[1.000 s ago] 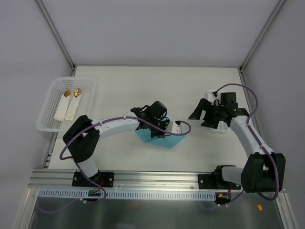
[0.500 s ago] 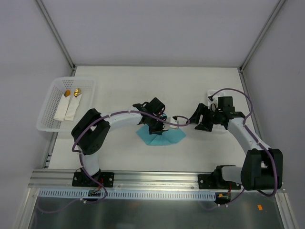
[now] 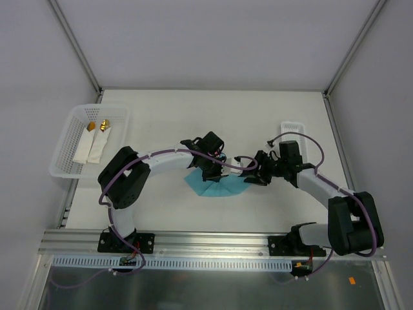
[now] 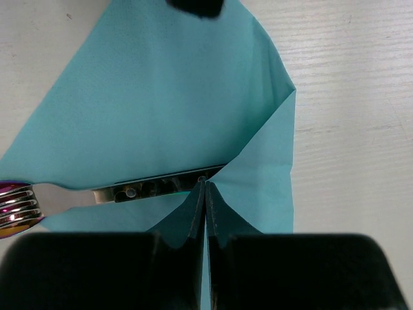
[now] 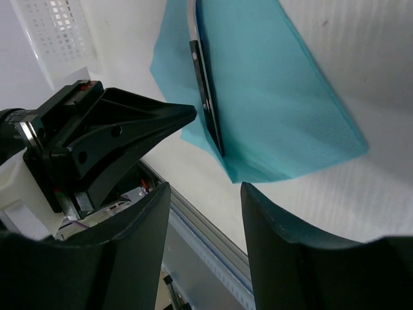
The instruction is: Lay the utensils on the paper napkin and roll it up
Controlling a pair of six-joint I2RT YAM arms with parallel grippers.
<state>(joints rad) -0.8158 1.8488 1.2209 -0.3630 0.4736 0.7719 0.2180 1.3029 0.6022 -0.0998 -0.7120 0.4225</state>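
Patience is what this fold wants. My left gripper (image 4: 204, 188) has its jaws pressed together on a raised pleat of the thin teal-blue paper napkin (image 4: 168, 110), which lies near the middle of the white table (image 3: 193, 116). The slim metal utensil with the shiny purplish-pink head (image 4: 158, 186) rests on the paper just beyond the pinch, one end of its handle tucked under the folded flap and its head poking out at the paper's edge. My right gripper (image 5: 205, 194) hangs at the napkin's right-hand edge with its jaws partly apart and nothing between them. To do this well, I judge I should hold the left pinch firm without tugging, since thin paper tears easily, and bring the right fingers onto the loose corner so the flap wraps snugly over the handle. The risk I see is the utensil sliding out of the open end, so I would roll slowly, low to the table, both arms moving together.
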